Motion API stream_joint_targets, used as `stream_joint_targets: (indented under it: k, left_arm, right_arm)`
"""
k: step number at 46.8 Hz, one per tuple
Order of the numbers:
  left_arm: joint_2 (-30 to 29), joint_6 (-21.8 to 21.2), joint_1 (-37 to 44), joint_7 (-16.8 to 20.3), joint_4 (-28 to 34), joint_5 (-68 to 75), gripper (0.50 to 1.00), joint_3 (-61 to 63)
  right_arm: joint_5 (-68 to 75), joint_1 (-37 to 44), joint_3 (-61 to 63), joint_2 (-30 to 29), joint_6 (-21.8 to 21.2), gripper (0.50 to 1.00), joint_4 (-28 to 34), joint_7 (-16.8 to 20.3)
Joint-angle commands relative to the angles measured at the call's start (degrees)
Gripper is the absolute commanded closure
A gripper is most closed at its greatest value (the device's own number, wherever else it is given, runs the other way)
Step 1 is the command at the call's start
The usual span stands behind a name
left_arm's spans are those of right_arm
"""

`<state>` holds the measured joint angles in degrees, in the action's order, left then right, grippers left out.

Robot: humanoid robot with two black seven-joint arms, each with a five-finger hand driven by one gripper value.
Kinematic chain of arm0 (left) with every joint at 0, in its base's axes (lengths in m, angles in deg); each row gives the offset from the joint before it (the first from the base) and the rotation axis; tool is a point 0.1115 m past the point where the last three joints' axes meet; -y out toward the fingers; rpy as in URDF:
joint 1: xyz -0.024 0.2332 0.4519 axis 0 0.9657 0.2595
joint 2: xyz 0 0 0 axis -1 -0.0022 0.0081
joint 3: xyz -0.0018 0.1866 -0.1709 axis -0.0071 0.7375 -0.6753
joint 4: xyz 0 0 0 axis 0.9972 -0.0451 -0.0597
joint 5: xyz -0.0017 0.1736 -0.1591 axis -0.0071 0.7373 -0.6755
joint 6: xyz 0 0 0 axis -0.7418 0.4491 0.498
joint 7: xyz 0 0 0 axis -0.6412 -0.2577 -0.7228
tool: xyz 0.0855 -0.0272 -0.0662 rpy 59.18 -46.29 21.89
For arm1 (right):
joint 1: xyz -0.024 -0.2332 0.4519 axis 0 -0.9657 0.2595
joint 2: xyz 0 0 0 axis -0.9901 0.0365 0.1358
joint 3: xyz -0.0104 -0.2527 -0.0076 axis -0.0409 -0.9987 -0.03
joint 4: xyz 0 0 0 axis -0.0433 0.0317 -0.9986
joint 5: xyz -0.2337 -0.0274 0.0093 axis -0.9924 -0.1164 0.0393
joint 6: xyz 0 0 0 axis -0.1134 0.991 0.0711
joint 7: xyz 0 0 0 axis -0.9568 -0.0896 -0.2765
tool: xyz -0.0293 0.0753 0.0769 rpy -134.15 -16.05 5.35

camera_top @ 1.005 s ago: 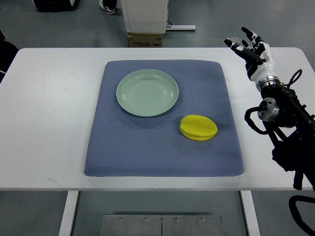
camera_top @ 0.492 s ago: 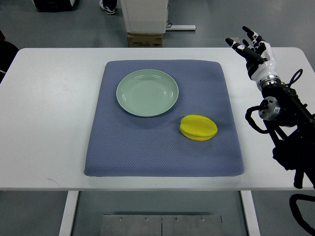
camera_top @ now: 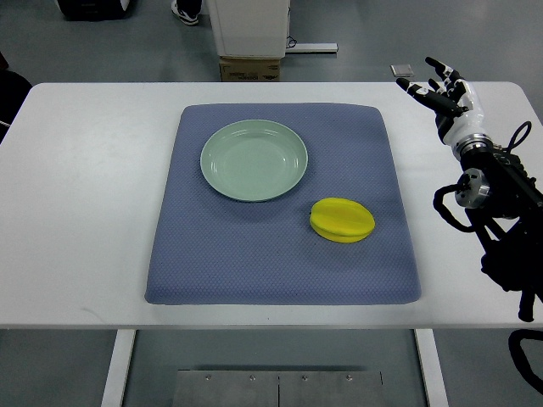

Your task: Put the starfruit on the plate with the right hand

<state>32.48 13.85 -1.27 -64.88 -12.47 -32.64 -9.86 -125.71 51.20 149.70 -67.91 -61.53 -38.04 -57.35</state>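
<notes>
Top view of a white worktop (camera_top: 85,195) carrying a blue-grey mat (camera_top: 254,254). We see a pale green plate (camera_top: 254,160) on the far left part of the mat, with nothing on it. The yellow starfruit (camera_top: 342,220) lies on the mat, near the plate's right front side but apart from it, resting free of any contact. The right robot hand (camera_top: 443,88) is raised over the far right corner of the worktop, well apart from the starfruit; its fingers (camera_top: 422,86) are spread and released, grasping nothing. Its dark arm (camera_top: 496,203) enters from the right edge. We note a cardboard box (camera_top: 249,68) on the floor beyond the worktop's far edge.
</notes>
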Motion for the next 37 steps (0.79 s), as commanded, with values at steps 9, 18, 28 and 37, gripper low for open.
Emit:
stream_joint_targets:
  k: [9,18,28,37]
  left_arm:
    - [0.0,0.0,0.0,0.0,0.0,0.0,0.5,0.0]
    - [0.0,0.0,0.0,0.0,0.0,0.0,0.5,0.0]
    - [0.0,0.0,0.0,0.0,0.0,0.0,0.5,0.0]
    - [0.0,0.0,0.0,0.0,0.0,0.0,0.5,0.0]
  right_arm:
    - [0.1,0.1,0.0,-0.1,-0.3,0.5,0.0,0.2]
    - [0.1,0.3,-0.1,0.4,-3.3,0.5,0.1,0.3]
    - [0.1,-0.1,-3.9,3.7,-7.0,0.5,1.9,-0.2]
    - [0.0,-2.5,-14.1,11.5,-8.9,0.5,10.6,-2.5]
